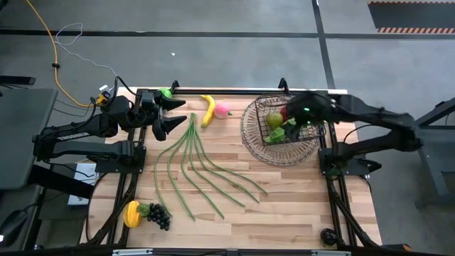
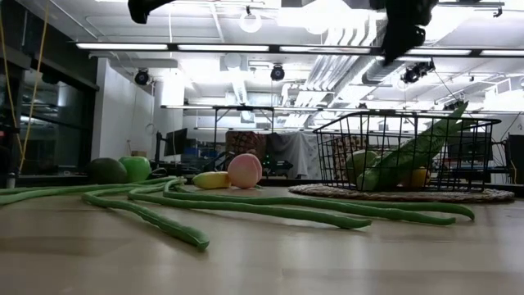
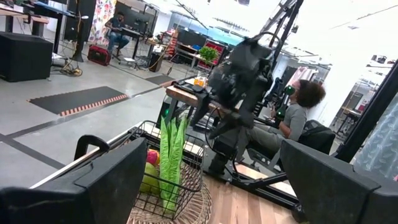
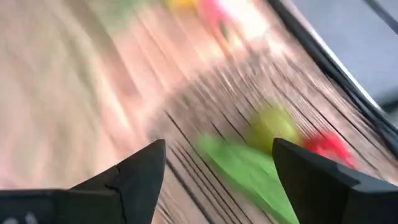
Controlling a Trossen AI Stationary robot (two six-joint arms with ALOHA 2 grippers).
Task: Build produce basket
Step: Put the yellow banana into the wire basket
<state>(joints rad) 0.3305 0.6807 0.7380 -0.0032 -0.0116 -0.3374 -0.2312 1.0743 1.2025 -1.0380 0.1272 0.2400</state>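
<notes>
Your right hand (image 1: 297, 122) hovers open and empty over the basket (image 1: 259, 139) at the table's far right. Your left hand (image 1: 170, 114) waits open, far left, above the table (image 1: 284, 206).

Green beans (image 1: 202, 171); pink peach (image 1: 222, 108); yellow banana (image 1: 207, 110).

A pale wooden desk (image 1: 284, 213) with a dark frame stands on a grey floor (image 1: 213, 43); a yellow cable (image 1: 53, 64) trails over that floor beyond the desk's far left corner; a round woven mat (image 2: 458, 194) lies on the desk; behind, a seated person (image 3: 298, 118), perhaps at a workstation.
</notes>
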